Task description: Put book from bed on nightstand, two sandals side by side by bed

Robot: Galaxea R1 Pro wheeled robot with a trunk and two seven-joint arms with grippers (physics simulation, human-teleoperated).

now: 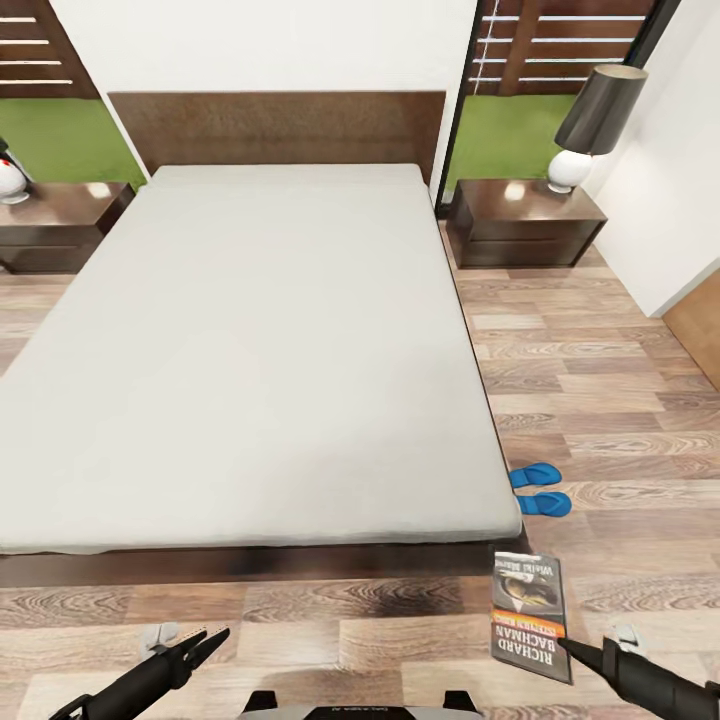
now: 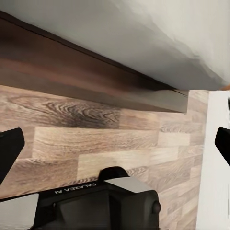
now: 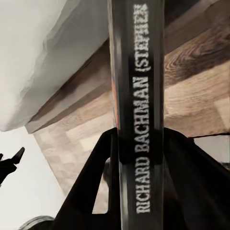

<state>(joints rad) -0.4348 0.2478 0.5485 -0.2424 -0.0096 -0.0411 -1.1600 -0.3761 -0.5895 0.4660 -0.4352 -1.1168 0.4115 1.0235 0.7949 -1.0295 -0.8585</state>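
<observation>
Wood floor surrounds the bed (image 1: 270,350); from the head camera I see my right gripper (image 1: 570,648) clamped on the book (image 1: 530,615) off the bed's corner, sandals (image 1: 540,490) paired beside it, nightstand (image 1: 522,222) beyond. My left gripper (image 1: 205,640) looks apart. Right wrist: book spine (image 3: 141,110) upright between the fingers.

Wood-plank floor (image 1: 620,400), mixed brown and grey tones, fills view from 3 through 6 to 9 o'clock. Table lamp (image 1: 590,125) at 1 o'clock: dark conical shade, round white base. Second white lamp base (image 1: 10,180) at 10 o'clock, cut by frame edge. White wall (image 1: 270,45) at 12 o'clock. Green grass (image 1: 510,135) and slatted wooden fence (image 1: 560,40) beyond glass either side.
</observation>
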